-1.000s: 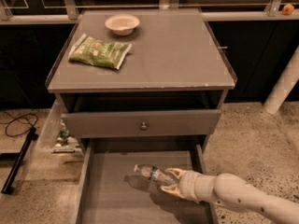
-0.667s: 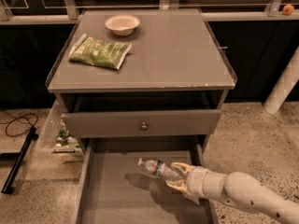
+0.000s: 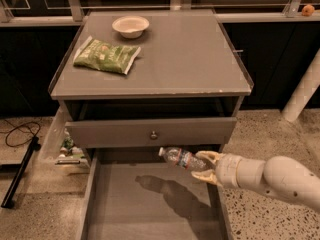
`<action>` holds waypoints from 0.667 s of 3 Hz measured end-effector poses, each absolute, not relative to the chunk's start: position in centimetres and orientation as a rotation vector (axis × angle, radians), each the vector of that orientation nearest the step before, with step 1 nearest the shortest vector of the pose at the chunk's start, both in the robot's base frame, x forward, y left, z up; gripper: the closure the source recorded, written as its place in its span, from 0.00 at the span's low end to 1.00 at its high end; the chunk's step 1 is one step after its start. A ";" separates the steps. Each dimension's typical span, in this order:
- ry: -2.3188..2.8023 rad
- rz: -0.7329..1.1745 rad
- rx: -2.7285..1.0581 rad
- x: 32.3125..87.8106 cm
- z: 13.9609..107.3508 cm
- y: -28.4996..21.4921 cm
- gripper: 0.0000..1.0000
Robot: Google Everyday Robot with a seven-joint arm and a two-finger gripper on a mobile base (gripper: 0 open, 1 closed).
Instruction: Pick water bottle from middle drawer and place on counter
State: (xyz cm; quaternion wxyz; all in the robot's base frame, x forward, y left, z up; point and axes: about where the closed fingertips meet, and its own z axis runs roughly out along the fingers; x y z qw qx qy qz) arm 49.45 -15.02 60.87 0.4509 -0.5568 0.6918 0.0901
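The water bottle (image 3: 180, 158) is a small clear bottle with a white cap and a red-and-blue label. It lies tilted in the air, cap toward the upper left, above the open middle drawer (image 3: 145, 204). My gripper (image 3: 207, 167) comes in from the right and is shut on the bottle's base end. The bottle casts a shadow on the drawer's bare grey floor. The grey counter (image 3: 175, 59) lies above and behind, with a chipped pale front edge.
A green bag (image 3: 107, 55) and a pale bowl (image 3: 130, 26) sit on the counter's left and back. A grey drawer front with a round knob (image 3: 153, 134) is just behind the bottle. A black cable (image 3: 20, 134) and clutter lie on the floor at left.
My gripper has lifted the water bottle up off the drawer floor, and it now hangs near the height of the drawer front with the knob.
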 end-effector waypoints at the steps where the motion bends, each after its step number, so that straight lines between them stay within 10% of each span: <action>1: 1.712 0.180 -1.436 50.0 66.6 -16.0 1.00; 2: 1.660 0.134 -1.477 49.2 70.3 -15.9 1.00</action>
